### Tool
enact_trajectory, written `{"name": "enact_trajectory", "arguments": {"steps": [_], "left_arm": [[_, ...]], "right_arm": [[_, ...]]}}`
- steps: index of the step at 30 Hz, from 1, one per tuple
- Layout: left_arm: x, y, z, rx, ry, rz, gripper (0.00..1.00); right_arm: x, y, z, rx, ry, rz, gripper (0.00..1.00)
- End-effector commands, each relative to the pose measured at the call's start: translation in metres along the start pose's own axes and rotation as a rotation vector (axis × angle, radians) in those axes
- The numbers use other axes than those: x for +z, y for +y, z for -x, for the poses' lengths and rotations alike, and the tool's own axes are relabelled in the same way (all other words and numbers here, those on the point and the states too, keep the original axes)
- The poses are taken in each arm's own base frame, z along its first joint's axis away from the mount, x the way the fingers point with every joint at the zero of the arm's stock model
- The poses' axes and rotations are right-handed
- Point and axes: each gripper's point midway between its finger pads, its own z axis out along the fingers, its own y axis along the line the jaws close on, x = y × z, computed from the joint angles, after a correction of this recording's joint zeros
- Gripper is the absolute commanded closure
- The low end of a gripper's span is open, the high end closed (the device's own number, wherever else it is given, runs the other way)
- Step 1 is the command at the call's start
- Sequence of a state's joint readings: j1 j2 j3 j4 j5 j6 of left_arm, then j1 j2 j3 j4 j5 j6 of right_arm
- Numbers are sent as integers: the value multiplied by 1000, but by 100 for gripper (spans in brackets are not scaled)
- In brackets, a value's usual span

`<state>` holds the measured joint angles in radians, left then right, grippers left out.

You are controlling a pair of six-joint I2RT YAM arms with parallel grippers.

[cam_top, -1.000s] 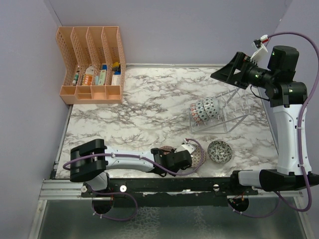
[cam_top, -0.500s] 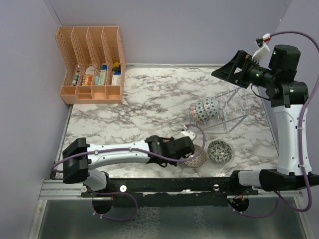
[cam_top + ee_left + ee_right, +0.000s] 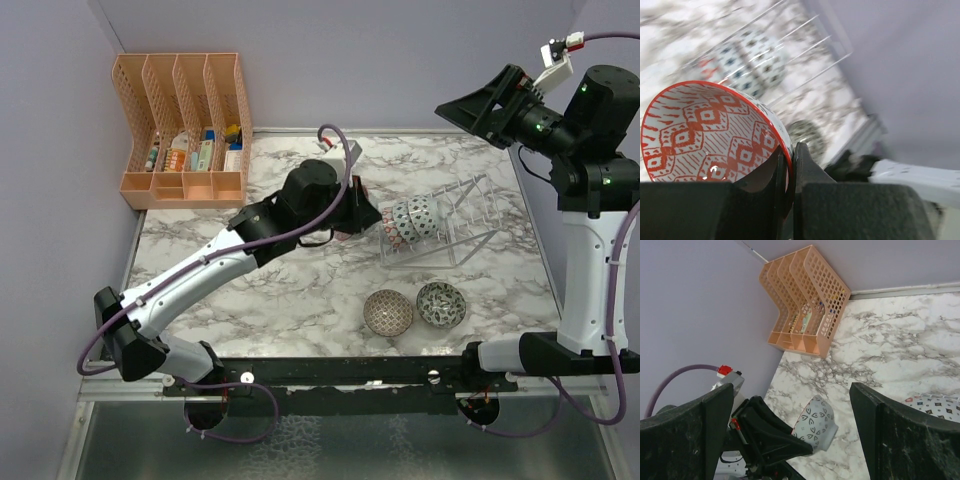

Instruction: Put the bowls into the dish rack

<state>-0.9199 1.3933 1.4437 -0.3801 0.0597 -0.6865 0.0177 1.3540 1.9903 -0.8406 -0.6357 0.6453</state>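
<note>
My left gripper [image 3: 352, 212] is shut on the rim of a red-patterned bowl [image 3: 705, 132] and holds it above the table, just left of the wire dish rack [image 3: 455, 225]. The held bowl shows white with dark petals in the right wrist view [image 3: 816, 422]. The rack's left end holds a red/pink bowl [image 3: 388, 230] and two blue bowls [image 3: 414, 216] on edge. A brownish bowl [image 3: 388, 312] and a dark grey-green bowl [image 3: 441, 304] sit on the table at the front. My right gripper [image 3: 478, 108] is open and empty, raised high above the rack.
An orange file organiser [image 3: 185, 130] stands at the back left corner against the wall. The rack's right part shows bare prongs. The purple walls close in the left, back and right. The left arm stretches diagonally across the table's middle.
</note>
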Motion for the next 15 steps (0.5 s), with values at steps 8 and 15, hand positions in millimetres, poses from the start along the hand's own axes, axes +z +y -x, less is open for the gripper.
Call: {"name": "enact_trajectory", "arguments": {"steps": [8, 15], "left_arm": [[16, -111, 86, -490, -121, -746, 100], [42, -97, 99, -734, -188, -849, 100]], "right_arm": [[0, 39, 47, -15, -137, 125, 1], [1, 50, 48, -32, -135, 200, 1]]}}
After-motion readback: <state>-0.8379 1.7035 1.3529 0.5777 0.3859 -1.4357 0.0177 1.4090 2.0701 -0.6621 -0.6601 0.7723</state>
